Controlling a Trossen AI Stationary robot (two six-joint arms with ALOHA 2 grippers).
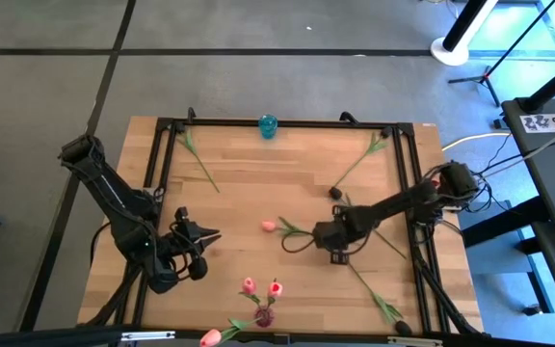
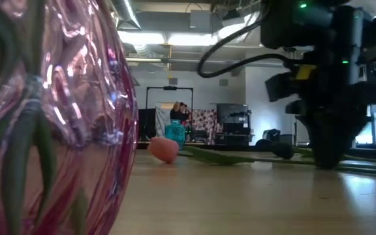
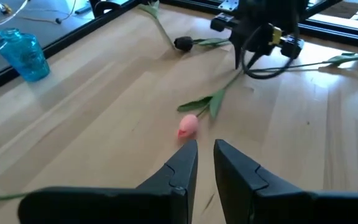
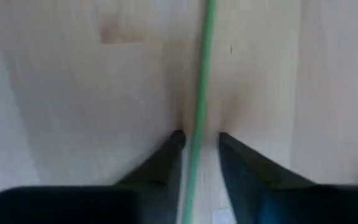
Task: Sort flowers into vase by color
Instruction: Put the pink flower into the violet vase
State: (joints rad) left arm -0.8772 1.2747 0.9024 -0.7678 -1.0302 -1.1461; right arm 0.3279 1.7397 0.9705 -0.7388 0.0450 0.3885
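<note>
**Right gripper straddling pink flower stem, grab not confirmed**

Right gripper (image 1: 333, 246) low over the table, centre-right of the high view, on the stem of the pink flower (image 1: 269, 226). In the right wrist view, green stem (image 4: 199, 93) running straight between the two fingers (image 4: 166, 155), narrow gap on each side, stem not clearly pinched. So: partly open around the stem, hold not sure. To do it well: keep stem centred between the fingers, close fully before lifting, lift slowly so the long stem with its leaves does not swing or slip. Then carry toward the pink vase (image 1: 264, 314) at bottom centre of the high view, head up, stem end first into the mouth.

Left gripper (image 1: 203, 237) waiting at lower left of the table, fingers nearly together with a small gap, nothing held.

Around: pink vase already holding two pink flowers (image 1: 261, 287). Blue vase (image 1: 268, 124) at top centre edge of the table, looks empty. Another pink flower (image 1: 211, 336) lying at bottom edge, just left of the pink vase. Dark-headed flower (image 1: 336, 192) right above the right gripper, stem running to upper right. More stems in upper left and lower right of the table. In the way: the stem crossing under the right arm toward lower right, plus the flowers already standing in the pink vase, easy to knock on insertion.
</note>
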